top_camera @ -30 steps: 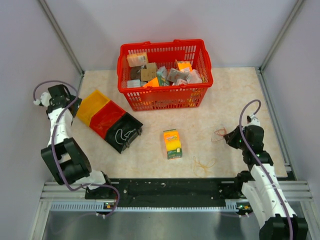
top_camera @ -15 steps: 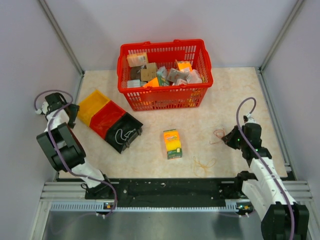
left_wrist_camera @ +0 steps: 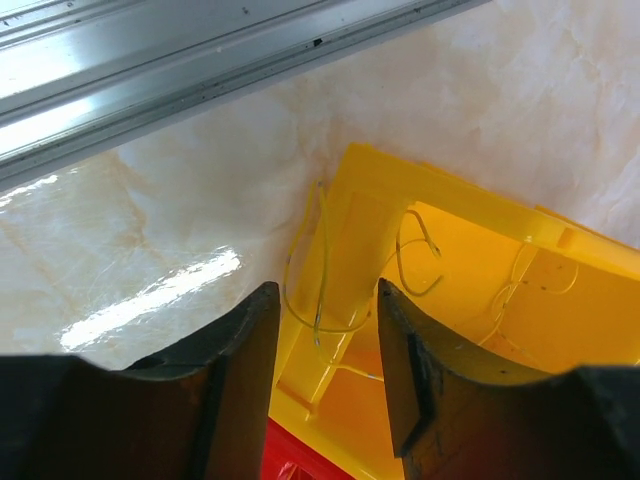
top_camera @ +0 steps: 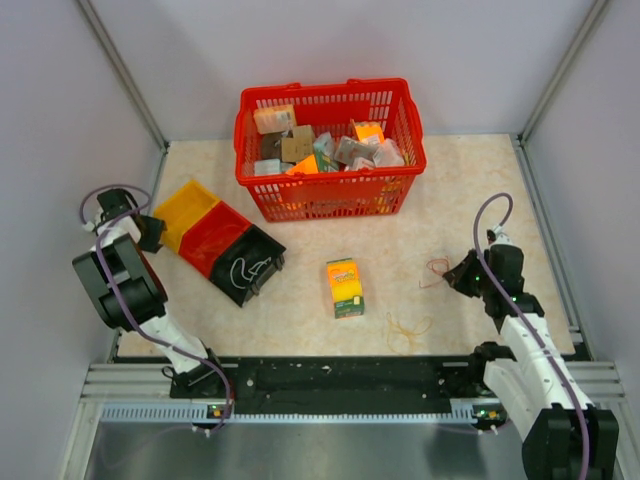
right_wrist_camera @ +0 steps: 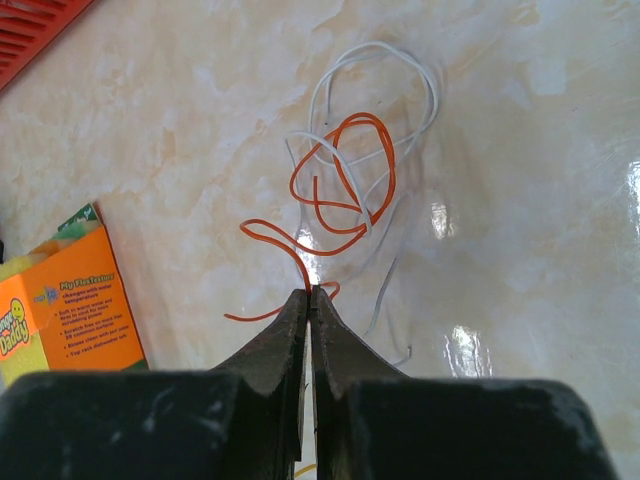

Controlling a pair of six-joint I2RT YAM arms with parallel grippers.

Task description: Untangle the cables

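1. My right claw (right_wrist_camera: 310, 298) is pinched together on a strand of the orange wire (right_wrist_camera: 345, 170). It sits low over the table (right_wrist_camera: 560, 200), to the right of the orange-and-green box (right_wrist_camera: 65, 310).
2. That orange wire is looped through a white wire (right_wrist_camera: 372, 46). Both lie in one tangle just ahead of my fingertips.
3. My left claw (left_wrist_camera: 325, 295) stands apart and holds nothing. It is over the rim of the yellow bin (left_wrist_camera: 480, 290), where a thin tan-yellow wire (left_wrist_camera: 322, 250) drapes.
4. The step in hand, I judge, is picking up the tan-yellow wire with my left claw.
5. Next calls for closing my left claw on that wire at the bin's rim.
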